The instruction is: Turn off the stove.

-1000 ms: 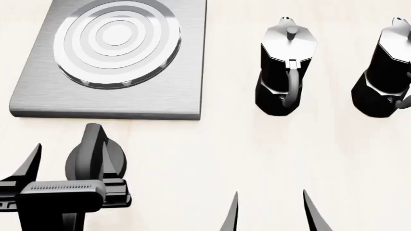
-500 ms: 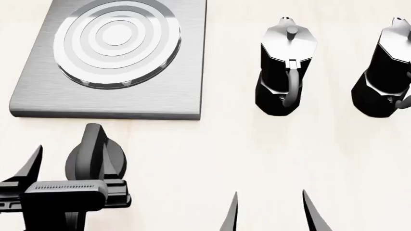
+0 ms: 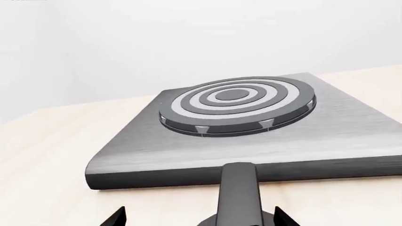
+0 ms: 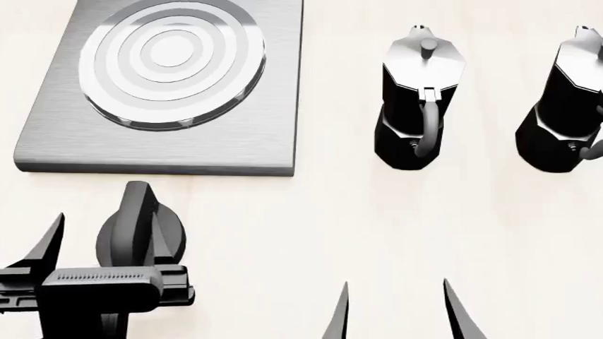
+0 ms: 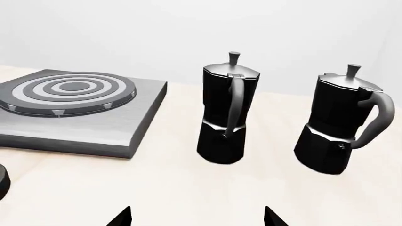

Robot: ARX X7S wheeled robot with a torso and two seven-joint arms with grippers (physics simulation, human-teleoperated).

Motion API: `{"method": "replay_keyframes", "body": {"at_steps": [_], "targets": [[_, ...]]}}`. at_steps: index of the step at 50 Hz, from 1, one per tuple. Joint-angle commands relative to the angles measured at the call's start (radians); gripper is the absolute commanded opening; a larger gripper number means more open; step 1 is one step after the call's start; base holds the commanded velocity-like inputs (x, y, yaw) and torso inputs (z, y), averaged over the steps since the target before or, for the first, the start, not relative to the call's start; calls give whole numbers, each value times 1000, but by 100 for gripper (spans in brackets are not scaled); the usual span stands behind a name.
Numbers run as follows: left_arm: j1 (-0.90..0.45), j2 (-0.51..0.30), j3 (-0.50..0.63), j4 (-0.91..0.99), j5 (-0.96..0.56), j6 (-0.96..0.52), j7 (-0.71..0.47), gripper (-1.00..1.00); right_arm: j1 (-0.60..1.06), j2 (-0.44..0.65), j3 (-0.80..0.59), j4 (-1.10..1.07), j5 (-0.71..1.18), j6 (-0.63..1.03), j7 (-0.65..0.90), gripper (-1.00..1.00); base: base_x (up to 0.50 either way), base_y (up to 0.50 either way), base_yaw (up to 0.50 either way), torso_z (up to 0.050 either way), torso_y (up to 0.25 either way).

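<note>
The stove (image 4: 160,141) is a flat grey slab with a ringed round burner (image 4: 171,63), at the head view's upper left. Its black ridged knob (image 4: 141,226) sits on the table in front of the slab. My left gripper (image 4: 110,241) is open around the knob. One fingertip (image 4: 52,240) stands well off to the knob's left, and the other is in view over the knob's right part. In the left wrist view the knob's ridge (image 3: 238,193) rises between the open gripper's (image 3: 199,217) tips, with the stove (image 3: 351,136) beyond. My right gripper (image 4: 397,311) is open and empty over bare table.
Two black-and-silver moka pots (image 4: 421,106) (image 4: 565,106) stand to the right of the stove, handles toward me. The right wrist view shows the pots (image 5: 226,113) (image 5: 342,125) beyond the right gripper (image 5: 196,217), with the slab (image 5: 82,127) beside them.
My left gripper has shifted very slightly to the right and toward me. The knob's ridge points the same way as before. The right arm is still.
</note>
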Motion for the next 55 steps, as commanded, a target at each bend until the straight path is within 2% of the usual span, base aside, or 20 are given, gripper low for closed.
{"method": "replay_keyframes", "body": {"at_steps": [1,32,43,55], "targets": [[-3,-8,-5,-40,-24,-2,4,100,1,2,-3,-2,0,2,3,100,0,0,0,0,0],[89,-87,-19,163,-79,-71,5,100,4,8,-8,-1,5,0,10,100,0,0,0,0,0],[89,-96,-48,144,-109,-82,-3,100,6,11,-11,-1,6,0,12,100,0,0,0,0,0],[126,-131,-81,223,-149,-119,-19,100,6,11,-14,-3,6,1,16,100,0,0,0,0,0]]}}
